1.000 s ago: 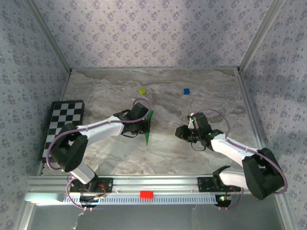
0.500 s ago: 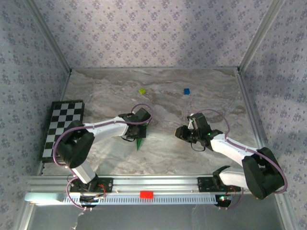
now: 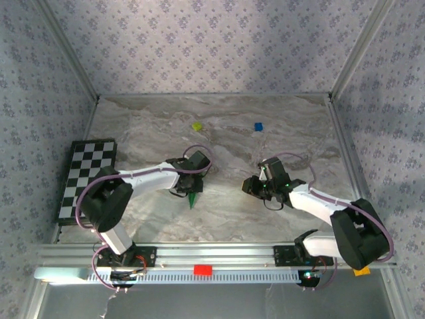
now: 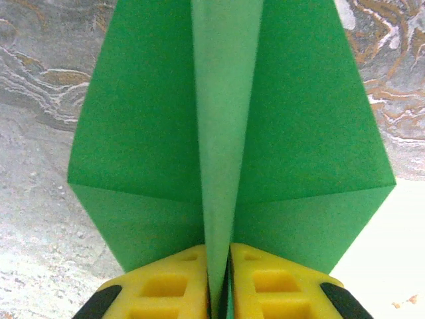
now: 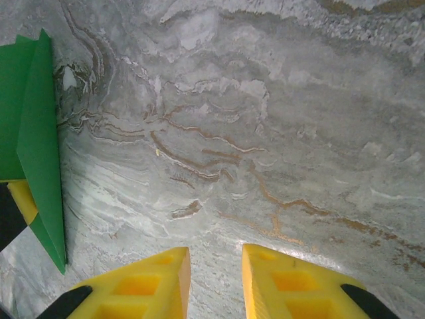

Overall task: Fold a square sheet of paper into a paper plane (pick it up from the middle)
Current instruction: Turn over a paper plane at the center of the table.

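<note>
Left arm (image 3: 143, 176), right arm (image 3: 317, 203): white tubular links, bulky black joint housings. Thin cable loops (image 3: 197, 146), greyish-purple, perhaps sleeved. Fingers (image 4: 166, 286): yellow moulded blocks with rectangular recesses, black backing at outer corners.

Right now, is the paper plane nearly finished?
Nearly! The green paper is already folded into a pointed paper plane with a centre crease and two wings. The left gripper pinches that crease near the table, and the right gripper hangs open and empty. What's left is probably just letting go.
</note>
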Controlling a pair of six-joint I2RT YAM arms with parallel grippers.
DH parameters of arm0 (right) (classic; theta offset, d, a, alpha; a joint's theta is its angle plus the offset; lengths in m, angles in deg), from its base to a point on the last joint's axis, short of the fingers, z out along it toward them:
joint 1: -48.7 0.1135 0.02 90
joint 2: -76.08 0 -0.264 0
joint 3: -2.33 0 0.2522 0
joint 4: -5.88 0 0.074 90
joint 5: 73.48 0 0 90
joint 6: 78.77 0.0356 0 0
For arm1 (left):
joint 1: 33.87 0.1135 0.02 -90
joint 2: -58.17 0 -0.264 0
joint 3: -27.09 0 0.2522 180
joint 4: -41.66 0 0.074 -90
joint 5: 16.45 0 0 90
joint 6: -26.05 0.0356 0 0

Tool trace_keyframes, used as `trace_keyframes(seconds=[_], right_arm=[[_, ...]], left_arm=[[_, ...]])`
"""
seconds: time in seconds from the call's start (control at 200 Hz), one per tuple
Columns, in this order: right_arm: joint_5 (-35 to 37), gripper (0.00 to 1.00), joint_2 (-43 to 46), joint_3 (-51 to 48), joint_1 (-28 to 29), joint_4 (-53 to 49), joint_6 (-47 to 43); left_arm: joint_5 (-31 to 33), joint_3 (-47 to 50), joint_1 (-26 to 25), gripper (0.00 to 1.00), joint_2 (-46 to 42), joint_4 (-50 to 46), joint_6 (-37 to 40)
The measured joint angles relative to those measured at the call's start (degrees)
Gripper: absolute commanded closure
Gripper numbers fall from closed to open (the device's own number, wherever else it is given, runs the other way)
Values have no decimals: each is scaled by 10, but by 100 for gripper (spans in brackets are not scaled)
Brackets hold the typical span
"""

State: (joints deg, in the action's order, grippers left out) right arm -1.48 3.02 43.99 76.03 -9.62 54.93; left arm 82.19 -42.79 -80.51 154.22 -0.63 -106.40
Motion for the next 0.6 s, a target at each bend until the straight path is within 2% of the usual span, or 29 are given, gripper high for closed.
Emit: trace_keyframes(seconds=[0.6], right_arm=[[-2, 72, -5, 5, 5, 2, 0]], left_arm=[[13, -23, -10, 77, 43, -2, 0]])
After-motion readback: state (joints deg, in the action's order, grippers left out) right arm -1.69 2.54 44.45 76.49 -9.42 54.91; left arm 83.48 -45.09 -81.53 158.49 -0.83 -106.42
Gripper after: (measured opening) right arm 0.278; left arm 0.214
